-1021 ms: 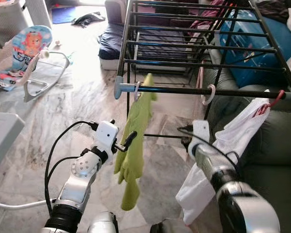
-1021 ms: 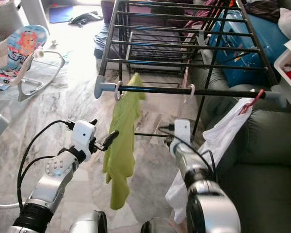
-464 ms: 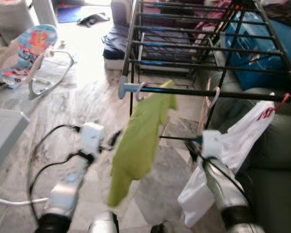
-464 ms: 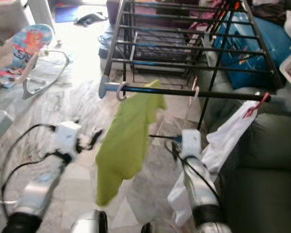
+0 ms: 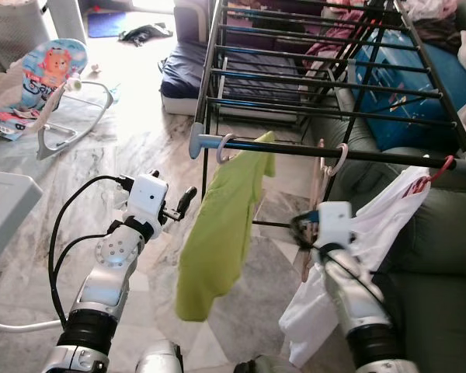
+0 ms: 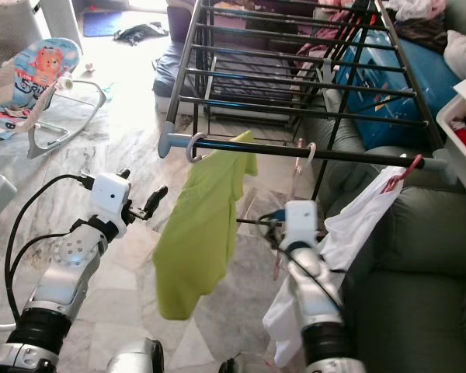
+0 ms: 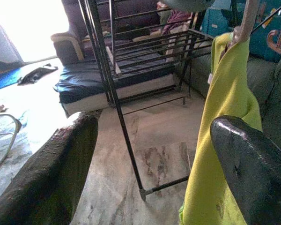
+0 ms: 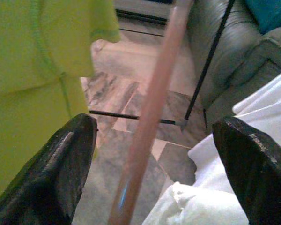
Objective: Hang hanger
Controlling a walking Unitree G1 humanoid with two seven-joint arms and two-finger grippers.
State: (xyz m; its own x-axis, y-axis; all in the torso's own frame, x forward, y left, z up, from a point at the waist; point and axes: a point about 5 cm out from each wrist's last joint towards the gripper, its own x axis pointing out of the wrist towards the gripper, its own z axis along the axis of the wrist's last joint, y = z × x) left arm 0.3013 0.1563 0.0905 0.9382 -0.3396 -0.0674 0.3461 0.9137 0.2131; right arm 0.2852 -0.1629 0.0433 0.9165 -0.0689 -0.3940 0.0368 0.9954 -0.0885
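Marble floor (image 5: 140, 155), grey-veined, runs under a black drying rack (image 5: 326, 78) that stands against a dark green sofa (image 5: 443, 233) on the right. Front rail of rack (image 5: 311, 151) carries three items: a lime-green shirt (image 5: 221, 233) on a pale hook at the left end, a pink hanger (image 5: 320, 175) near mid-rail with its hook over the rail, and a white garment (image 5: 357, 256) on a red hanger (image 5: 435, 172) at the right end. Right pincer (image 8: 150, 140): fingers spread wide, one on each side of the pink hanger's bar, not closed on it; the bar passes through the gap. The right arm is raised just below the rail, between green shirt and white garment. Left pincer (image 5: 185, 203): held up left of the green shirt, apart from it, fingers wide with nothing between them. Far left on the floor: a blue baby bouncer (image 5: 39, 81). Blue suitcase (image 5: 404, 85) lies beyond the rack on the right.
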